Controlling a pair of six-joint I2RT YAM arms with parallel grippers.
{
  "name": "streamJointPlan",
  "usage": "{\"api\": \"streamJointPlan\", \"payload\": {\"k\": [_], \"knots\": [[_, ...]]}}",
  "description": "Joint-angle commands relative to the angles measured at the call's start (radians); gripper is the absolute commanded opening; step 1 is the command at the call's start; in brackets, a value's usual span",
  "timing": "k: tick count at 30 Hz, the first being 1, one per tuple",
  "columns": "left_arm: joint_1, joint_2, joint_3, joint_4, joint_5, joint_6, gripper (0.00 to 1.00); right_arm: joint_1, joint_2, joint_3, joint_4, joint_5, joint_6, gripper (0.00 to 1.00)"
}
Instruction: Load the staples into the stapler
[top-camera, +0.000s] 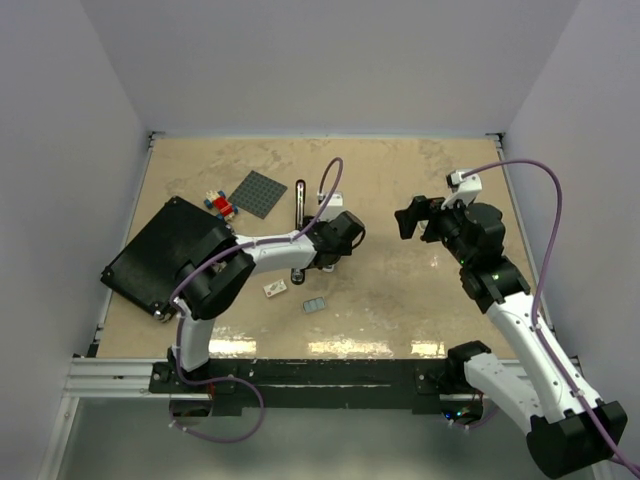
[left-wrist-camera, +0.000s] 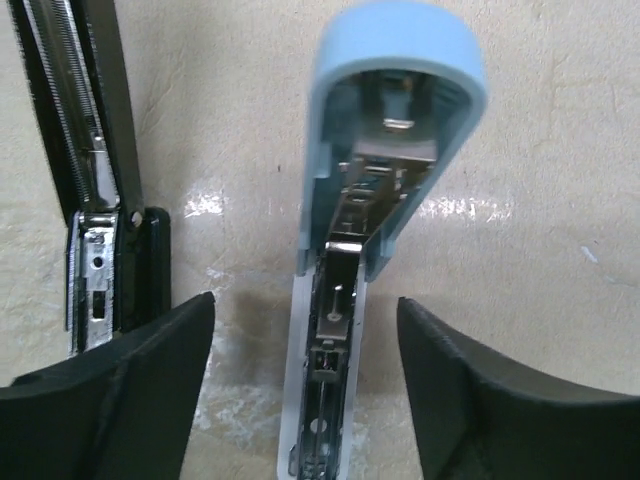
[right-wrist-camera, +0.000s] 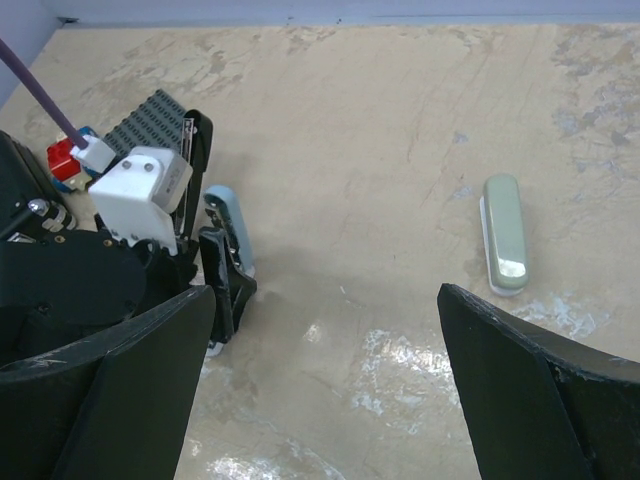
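Pale-blue plastic stapler (left-wrist-camera: 400, 35) is lying open under my left claw (left-wrist-camera: 305, 305) — jaws spread, gripping nothing — ribbed grey-blue staples (top-camera: 315, 304) probably need fetching next.

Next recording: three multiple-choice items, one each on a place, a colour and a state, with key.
1. Where do the staples lie? A) on the black case B) on the table, near the white box C) on the grey plate
2. The stapler between the fingers of the left pincer is A) light blue B) red C) yellow
3. The right pincer is A) shut on the staples B) shut on a stapler C) open, empty
B, block on tabletop by the box; A, pale blue shell in the wrist view; C, fingers wide apart, nothing between.
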Motion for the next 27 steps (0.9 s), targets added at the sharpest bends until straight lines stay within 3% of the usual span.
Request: {"api": "streamJointPlan", "payload": {"k": [1,6,12,18,24,27], "knots": [[-0.004,-0.144,-0.021,-0.036,-0.012,-0.034,0.84,-0.001,-0.01,0.002,0.009,0.007,0.007,0.99],[-0.002,-0.307,-0.085,-0.126,0.037,-0.075,1.0,-0.001,0.005,0.02,-0.011,-0.013,0.022,0.99],[-0.004,-0.476,-0.2,-0.237,0.088,-0.166,1.0,0.0,0.107,0.06,-0.101,-0.045,0.019,0.99],[-0.002,-0.586,-0.277,-0.317,0.094,-0.195,0.89,0.022,0.203,0.08,-0.211,-0.028,0.087,0.97],[0.067,-0.778,-0.407,-0.278,0.097,-0.114,0.87,0.363,0.316,0.114,-0.337,0.128,0.288,0.93],[0.175,-0.862,-0.461,-0.242,0.201,-0.036,0.87,0.518,0.393,0.158,-0.389,0.205,0.421,0.9]]}}
